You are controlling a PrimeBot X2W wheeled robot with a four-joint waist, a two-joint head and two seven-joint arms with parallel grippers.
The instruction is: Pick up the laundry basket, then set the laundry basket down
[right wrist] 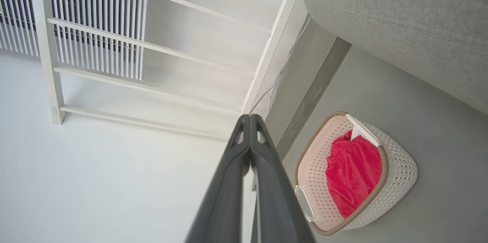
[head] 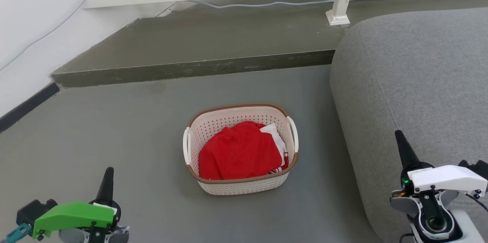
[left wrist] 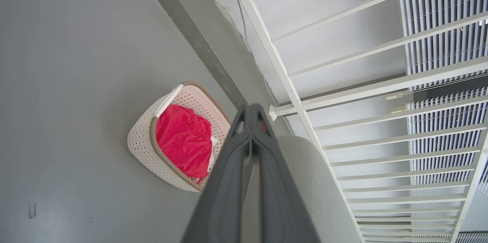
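The laundry basket (head: 244, 186) stands on the floor (head: 114, 128) near the sofa (head: 411, 82), not touching it. It is stiff perforated plastic holding a soft red cloth (head: 238, 153), so it is probably light. The white side handles (head: 186, 147) look the surest holds. The left gripper (head: 106, 184) and right gripper (head: 403, 151) are clenched on nothing. The sofa crowds one handle, while the floor away from it lies open to the step (head: 190, 69).

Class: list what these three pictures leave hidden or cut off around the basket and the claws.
What the basket holds under the red cloth: every view, the cloth covers it.
One corner of the basket: left wrist view, behind the left claw.
Much of the sofa: head view, cut by the right and bottom edges.
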